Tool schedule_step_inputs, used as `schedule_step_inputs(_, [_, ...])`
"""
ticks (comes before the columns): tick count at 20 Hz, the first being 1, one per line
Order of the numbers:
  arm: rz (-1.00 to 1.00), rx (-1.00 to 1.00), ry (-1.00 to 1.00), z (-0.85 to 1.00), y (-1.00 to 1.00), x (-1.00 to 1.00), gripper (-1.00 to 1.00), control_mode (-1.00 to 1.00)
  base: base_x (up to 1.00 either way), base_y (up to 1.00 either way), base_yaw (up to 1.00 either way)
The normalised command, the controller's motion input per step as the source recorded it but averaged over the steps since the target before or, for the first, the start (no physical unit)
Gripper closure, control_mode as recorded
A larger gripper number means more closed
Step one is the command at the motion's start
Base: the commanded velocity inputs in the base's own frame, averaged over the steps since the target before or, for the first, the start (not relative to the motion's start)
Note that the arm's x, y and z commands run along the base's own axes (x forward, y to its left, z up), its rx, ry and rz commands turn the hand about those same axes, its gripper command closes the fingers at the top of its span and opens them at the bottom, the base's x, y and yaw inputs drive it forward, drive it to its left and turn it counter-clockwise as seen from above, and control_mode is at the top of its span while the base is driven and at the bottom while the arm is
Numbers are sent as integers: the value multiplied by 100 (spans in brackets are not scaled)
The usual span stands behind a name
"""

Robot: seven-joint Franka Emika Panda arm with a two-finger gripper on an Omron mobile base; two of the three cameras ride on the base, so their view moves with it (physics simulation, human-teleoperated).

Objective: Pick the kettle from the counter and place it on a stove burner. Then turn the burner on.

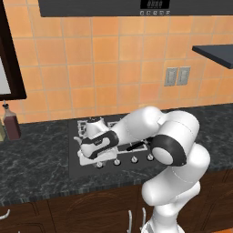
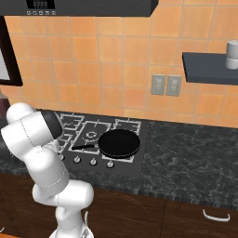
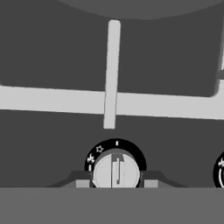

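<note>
Dark marbled bench [image 1: 36, 159] fills the lower half of my left base picture, the black cooktop [image 2: 125, 162] set into it. At the bottom centre of the hand view my fingers [image 3: 116, 183] are clamped on a round silver knob [image 3: 116, 170], one tip on each side. Just beyond lies a pale grate bar [image 3: 109, 103]. Further back, left of centre in the left base view, the kettle [image 1: 95, 124] sits on the front-left stove burner [image 1: 83, 129]. A black pan [image 2: 119, 142] rests mid-frame in the right base view.
</note>
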Motion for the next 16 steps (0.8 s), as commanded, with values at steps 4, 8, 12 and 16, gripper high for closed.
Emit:
schedule_step_inputs(4, [26,0,4,0,0,-23,100,-100,0,0,0])
schedule_step_inputs(8, [27,1,2,-1,0,-27,100,-100,0,0,0])
schedule_step_inputs(12, [26,1,0,-2,0,-31,100,-100,0,0,0])
schedule_step_inputs(16, [25,1,0,-3,0,-30,100,-100,0,0,0])
